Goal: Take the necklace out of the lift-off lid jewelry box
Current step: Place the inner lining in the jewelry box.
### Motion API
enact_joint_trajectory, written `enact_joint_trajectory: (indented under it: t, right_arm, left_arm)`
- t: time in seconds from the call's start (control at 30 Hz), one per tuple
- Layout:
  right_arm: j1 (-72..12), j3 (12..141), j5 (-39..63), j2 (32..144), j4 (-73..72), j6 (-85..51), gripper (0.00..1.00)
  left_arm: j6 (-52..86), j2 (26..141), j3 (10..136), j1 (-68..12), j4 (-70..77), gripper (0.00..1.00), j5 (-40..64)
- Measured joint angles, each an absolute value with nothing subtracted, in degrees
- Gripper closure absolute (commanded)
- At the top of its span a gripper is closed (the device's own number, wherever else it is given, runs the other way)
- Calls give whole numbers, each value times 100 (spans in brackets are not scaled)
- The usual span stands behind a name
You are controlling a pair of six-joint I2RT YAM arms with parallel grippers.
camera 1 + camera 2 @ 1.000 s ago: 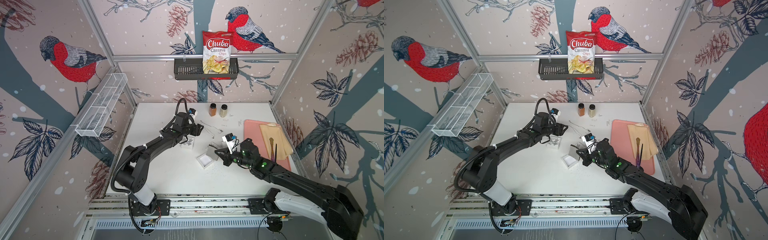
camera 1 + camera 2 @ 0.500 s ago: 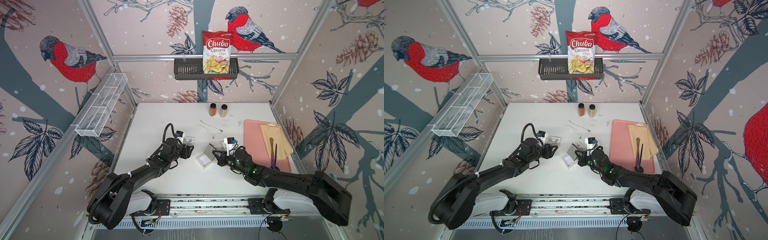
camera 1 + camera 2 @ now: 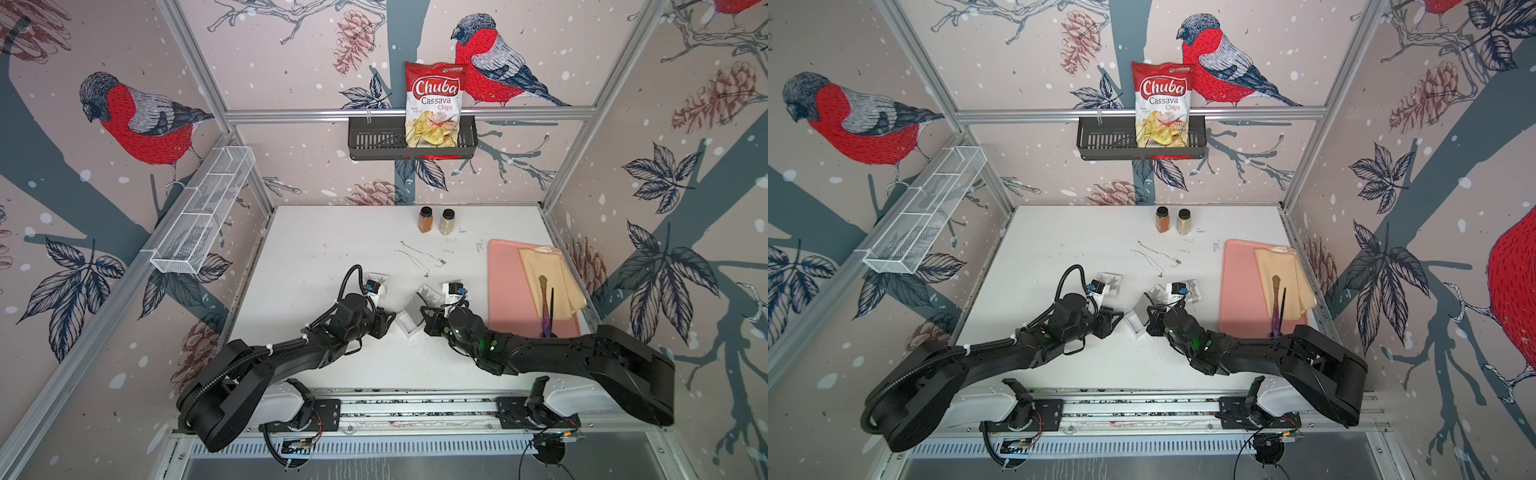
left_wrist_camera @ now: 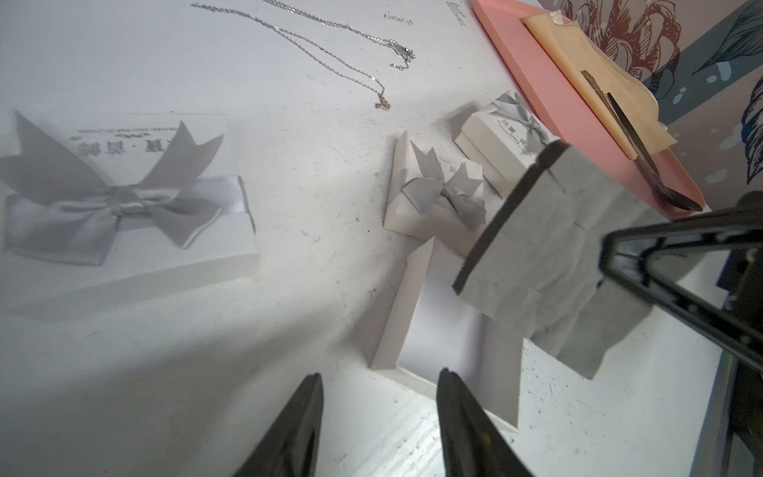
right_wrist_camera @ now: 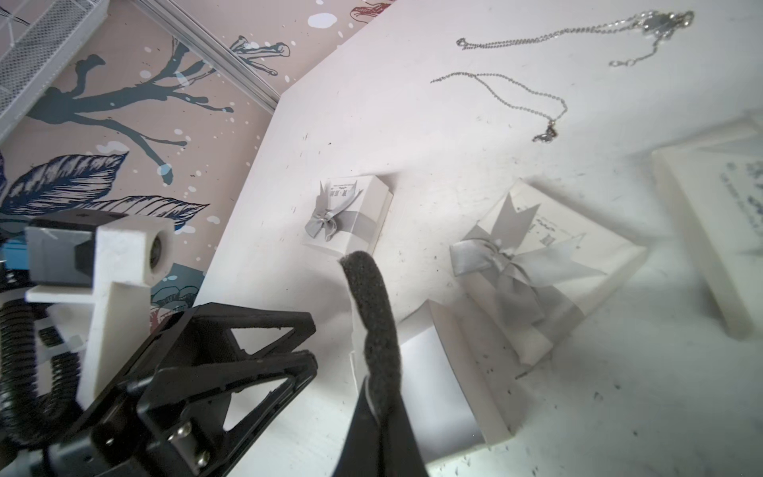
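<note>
Grey foam insert (image 4: 549, 256) overhangs the open box (image 4: 402, 305), lid (image 4: 406, 212) alongside.

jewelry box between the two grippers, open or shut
Open: its bowed lid sits off beside the box base, white inside showing, and the right gripper holds the grey foam insert clear of it.
</note>
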State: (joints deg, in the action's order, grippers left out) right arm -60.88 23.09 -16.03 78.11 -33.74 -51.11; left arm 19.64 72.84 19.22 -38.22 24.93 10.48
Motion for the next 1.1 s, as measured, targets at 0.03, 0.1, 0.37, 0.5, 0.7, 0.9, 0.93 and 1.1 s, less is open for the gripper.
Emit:
enact_joint_trajectory:
  t: [0.03,0.1,0.37,0.5,0.7,0.9,0.93,1.1]
  right_arm:
    - [-6101,2320,-1629,7865,-3341,-5133,100]
    - [-6108,2324,-1643,7957,-3291,-5258,100]
    - [-6119,2379,-1640,8254,-3299,-5413,100]
    - [-6119,2405,-1614,8322,-3341,-5413,100]
    - [-6119,2460,-1492,8409,-3520,-5317,100]
    - [-6123,2558,-1288,8676,-3734,-5177,100]
    - [-6128,2558,-1282,8720,-3763,-5142,100]
    - [-6134,2558,-1227,8886,-3889,-5098,100]
  left_arm:
    - [1964,7288,1900,-3861,2508,51,1037]
    - [1959,7317,1881,-3922,2512,53,1028]
    - [1977,7509,1715,-4394,2510,66,849]
    - [2058,7660,1645,-4530,2534,71,746]
    - [2115,8036,1653,-4589,2871,73,685]
    - [2112,8565,1892,-4593,3308,76,602]
    - [2115,8632,1927,-4593,3367,77,602]
    - [2150,8753,1977,-4593,3489,77,607]
